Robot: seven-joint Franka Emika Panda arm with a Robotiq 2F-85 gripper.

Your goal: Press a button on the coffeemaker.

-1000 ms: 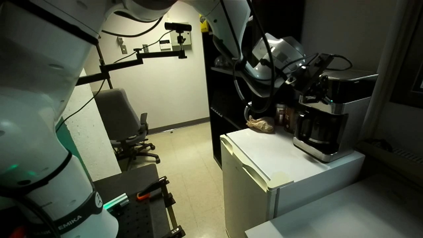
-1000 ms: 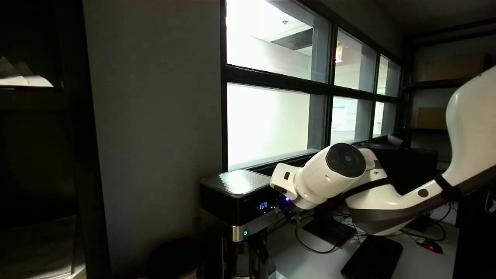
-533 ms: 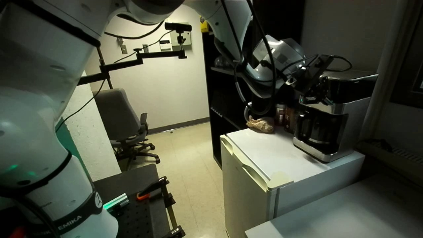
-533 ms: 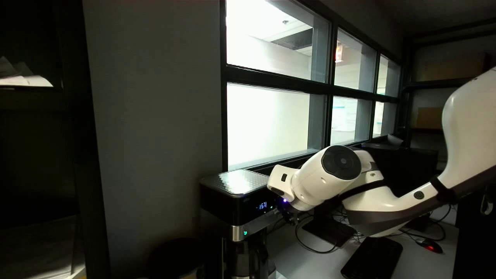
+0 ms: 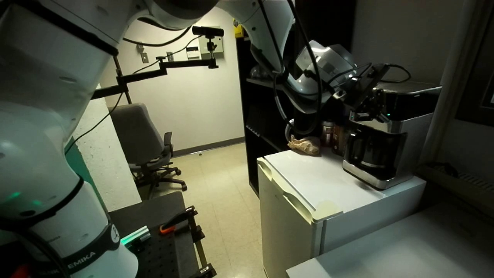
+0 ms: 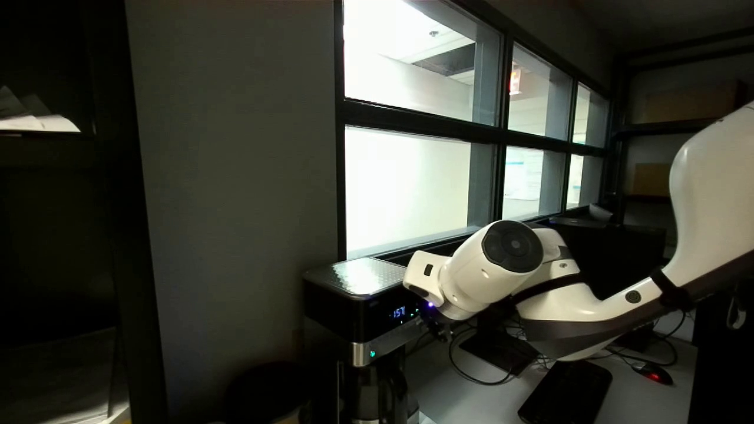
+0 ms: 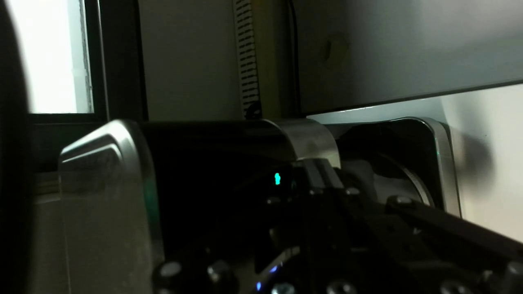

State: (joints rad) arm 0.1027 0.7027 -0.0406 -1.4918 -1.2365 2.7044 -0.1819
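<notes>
closely clenched fingers (image 7: 312, 174) of dark gripper (image 7: 320, 174) at glossy black panel (image 7: 212, 171) of boxy metal-trimmed coffeemaker (image 5: 411, 144); contact unclear.

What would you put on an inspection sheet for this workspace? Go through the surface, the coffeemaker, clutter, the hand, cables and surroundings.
Surface: white cabinet, with a yellowish patch near a corner.
Job's things: coffeemaker upright on the cabinet, carafe in its bay, blue digits lit.
Clutter: crumpled bag and containers near the coffeemaker; mouse on the desk.
Hand: shut, at the coffeemaker's front; whether it touches, I can't tell.
Cables: black cable loops down near the hand; thinner wire curls on the desk.
Surroundings: dim around the coffeemaker; window and chair in view.
</notes>
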